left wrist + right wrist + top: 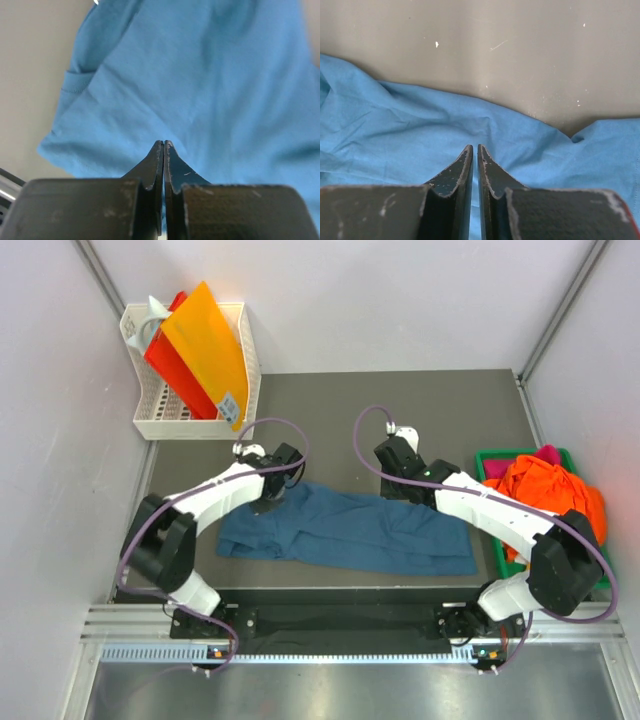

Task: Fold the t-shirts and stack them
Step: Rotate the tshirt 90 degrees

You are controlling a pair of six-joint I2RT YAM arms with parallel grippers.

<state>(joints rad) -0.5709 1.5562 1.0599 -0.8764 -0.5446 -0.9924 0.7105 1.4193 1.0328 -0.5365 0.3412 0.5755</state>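
Seen from above, a dark teal-blue t-shirt (350,535) lies spread lengthwise across the near half of the grey table (450,410), between the two arms, its cloth rumpled rather than flat. The left gripper (272,495) is over the shirt's far left corner, while the right gripper (392,478) is raised over the shirt's far edge, right of centre. At the table's right edge a green tray (490,455) holds a heaped orange t-shirt (545,485) with a magenta-pink t-shirt (547,452) showing behind it. A white basket (160,425) at the far left corner carries upright orange and yellow sheets (205,340). From the left wrist, the left gripper (163,145) has its jaws pressed together, above the blue cloth (200,75), which fills most of the view; a sleeve hem lies at the left beside a strip of bare table (30,75). From the right wrist, the right gripper (475,149) shows its jaws drawn narrow, only a thin slit between them, hovering over the blue cloth (395,135) just short of its wavy far edge, with bare table (495,45) beyond.
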